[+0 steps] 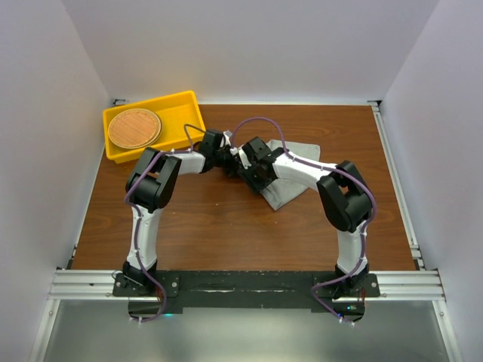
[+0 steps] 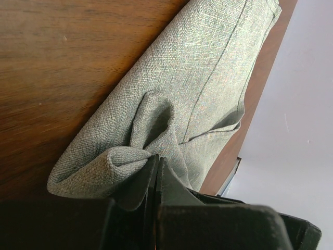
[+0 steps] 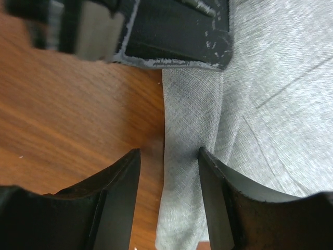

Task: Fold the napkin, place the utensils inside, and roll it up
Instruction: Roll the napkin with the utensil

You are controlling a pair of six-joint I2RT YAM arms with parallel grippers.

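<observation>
The grey napkin [image 1: 283, 194] lies bunched on the wooden table, mostly under my right arm. My left gripper [image 1: 229, 161] is shut on a pinched fold of the napkin [image 2: 208, 78], with the cloth puckering at its fingertips [image 2: 155, 159]. My right gripper [image 3: 169, 156] stands open astride a narrow folded edge of the napkin [image 3: 190, 130]. Its right finger [image 3: 213, 187] touches the cloth, while its left finger [image 3: 122, 192] hangs over bare wood. The two grippers are close together near the table's middle. The utensils are out of view.
A yellow tray [image 1: 181, 105] stands at the back left with a round brown woven disc [image 1: 134, 128] in it. White walls close in the table on three sides. Part of the left gripper's black body [image 3: 171, 31] fills the top of the right wrist view.
</observation>
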